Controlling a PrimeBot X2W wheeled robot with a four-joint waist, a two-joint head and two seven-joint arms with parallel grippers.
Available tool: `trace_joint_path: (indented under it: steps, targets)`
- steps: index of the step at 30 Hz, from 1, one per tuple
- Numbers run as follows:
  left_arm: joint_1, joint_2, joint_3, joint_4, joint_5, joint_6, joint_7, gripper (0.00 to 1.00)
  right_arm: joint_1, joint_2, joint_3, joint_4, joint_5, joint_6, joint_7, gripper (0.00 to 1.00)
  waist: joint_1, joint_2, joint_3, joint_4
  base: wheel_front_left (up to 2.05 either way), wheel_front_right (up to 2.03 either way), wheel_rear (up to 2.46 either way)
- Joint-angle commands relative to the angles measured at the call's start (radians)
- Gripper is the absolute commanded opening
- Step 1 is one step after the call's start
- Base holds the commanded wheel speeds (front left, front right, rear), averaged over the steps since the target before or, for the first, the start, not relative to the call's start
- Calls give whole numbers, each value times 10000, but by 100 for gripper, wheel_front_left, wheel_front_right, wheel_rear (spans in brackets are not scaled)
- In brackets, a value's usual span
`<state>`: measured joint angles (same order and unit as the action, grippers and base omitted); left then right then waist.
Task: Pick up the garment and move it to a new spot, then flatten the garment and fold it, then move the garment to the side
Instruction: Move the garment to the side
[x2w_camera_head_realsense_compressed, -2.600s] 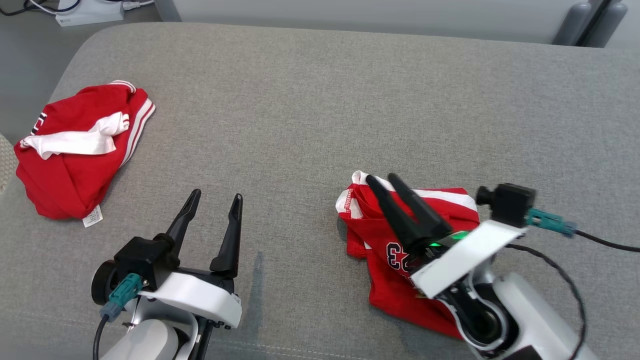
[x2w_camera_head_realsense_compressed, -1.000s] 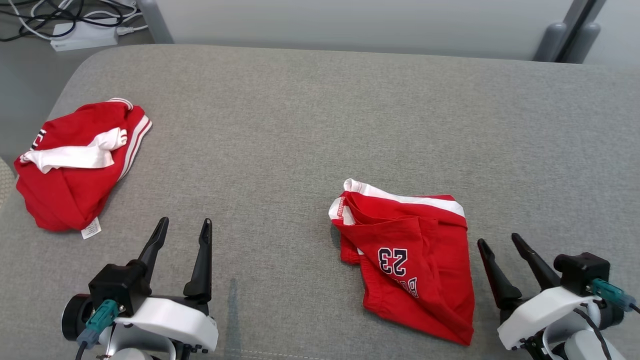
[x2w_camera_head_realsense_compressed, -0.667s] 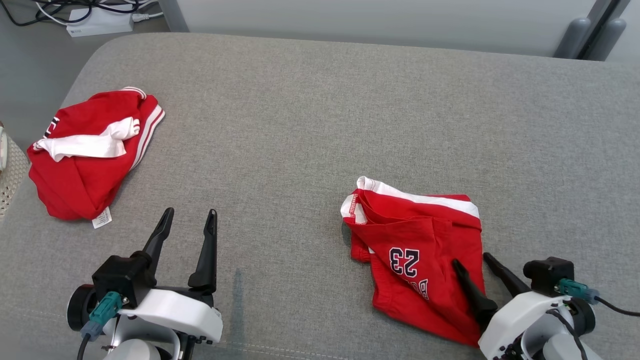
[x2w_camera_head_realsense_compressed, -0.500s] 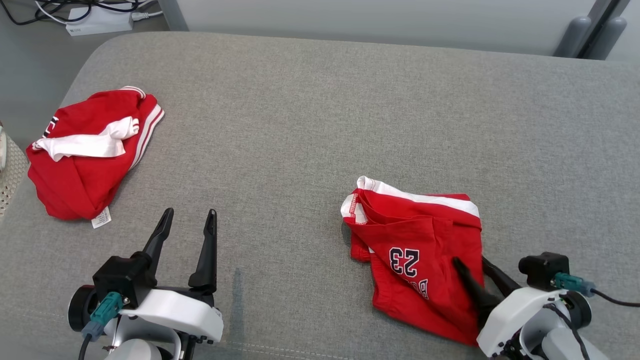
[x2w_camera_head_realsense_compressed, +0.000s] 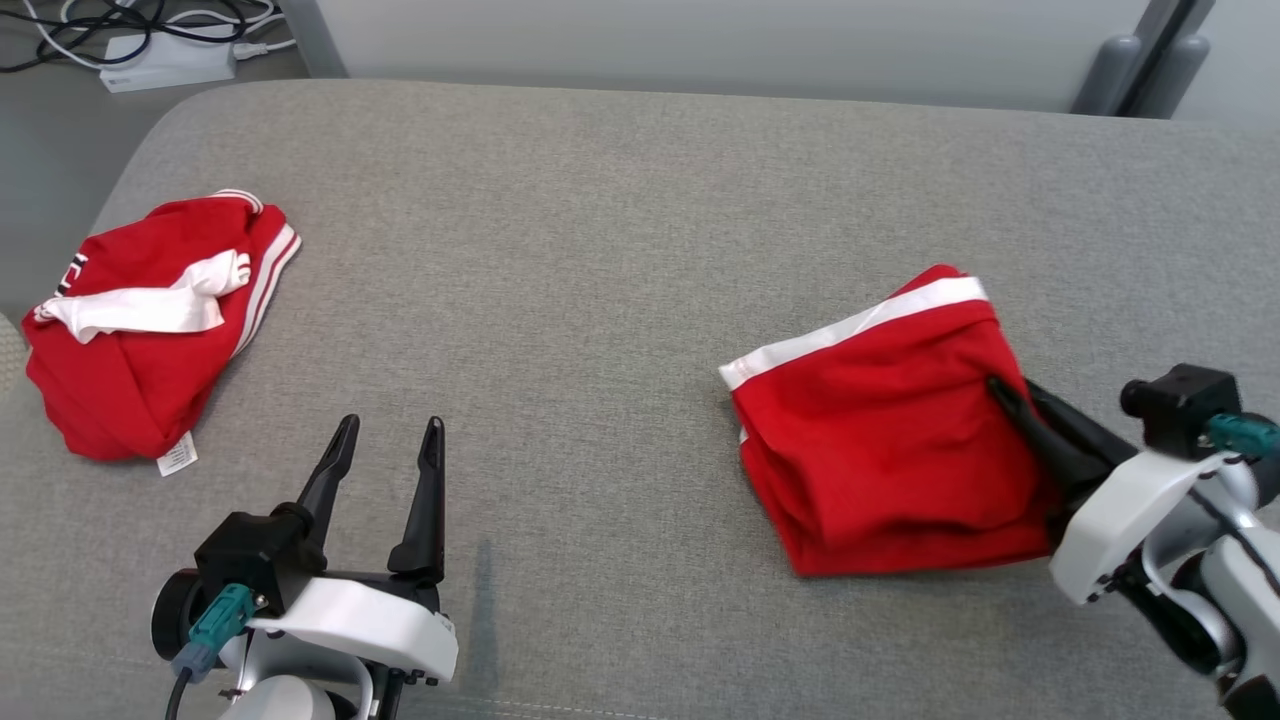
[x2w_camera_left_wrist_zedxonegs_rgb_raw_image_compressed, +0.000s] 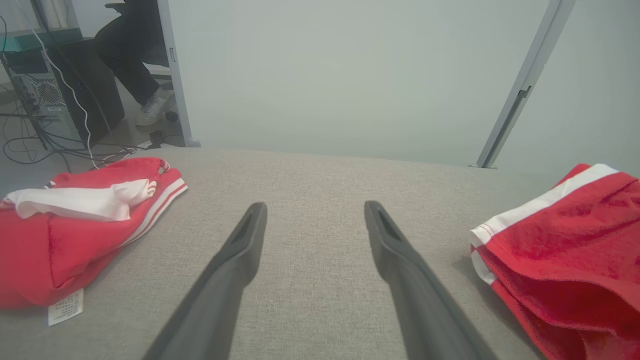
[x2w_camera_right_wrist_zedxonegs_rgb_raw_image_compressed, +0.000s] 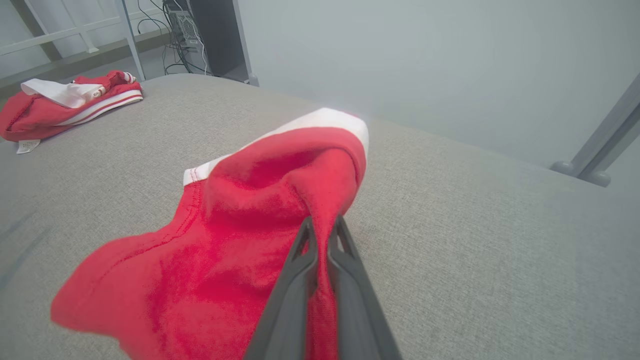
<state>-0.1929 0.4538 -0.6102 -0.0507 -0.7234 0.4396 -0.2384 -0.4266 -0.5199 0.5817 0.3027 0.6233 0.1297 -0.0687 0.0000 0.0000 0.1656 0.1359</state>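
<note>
A grey padded surface (x2w_camera_head_realsense_compressed: 600, 250) is taking up most of the head view and carrying 2 red garments. The task's garment (x2w_camera_head_realsense_compressed: 880, 440), red with a white band along its far edge, is lying bunched on the right half of the surface, with its right side rising into a ridge. The right tool (x2w_camera_head_realsense_compressed: 995, 385) is gripping that ridge. In the right wrist view its 2 fingers (x2w_camera_right_wrist_zedxonegs_rgb_raw_image_compressed: 295, 285) are pressing together on a pinched fold of red cloth, and the white-banded edge is arching up beyond the tips. The other garment (x2w_camera_head_realsense_compressed: 130, 360), red with white stripes and a white strip draped over it, is sitting crumpled near the surface's left edge, well apart from the first. The left tool (x2w_camera_head_realsense_compressed: 390, 428) is hanging at the lower left with its 2 fingers spread apart, holding nothing and pointing at bare surface between the 2 garments. A small white label (x2w_camera_head_realsense_compressed: 177, 456) is sticking out from the other garment's near edge.
</note>
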Motion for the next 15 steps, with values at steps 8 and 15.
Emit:
trace_joint_path:
  steps: [8,15]
  targets:
    - [-711,146,299,-142,190,-228,-107,100,120,-1140,-963,70,190,10,611,0,0,0,300,-598,0,0,0]
    - [-1388,310,118,-372,472,-384,199,100,-292,-1712,-1496,1656,636,10,391,0,0,0,1127,-1053,0,0,0]
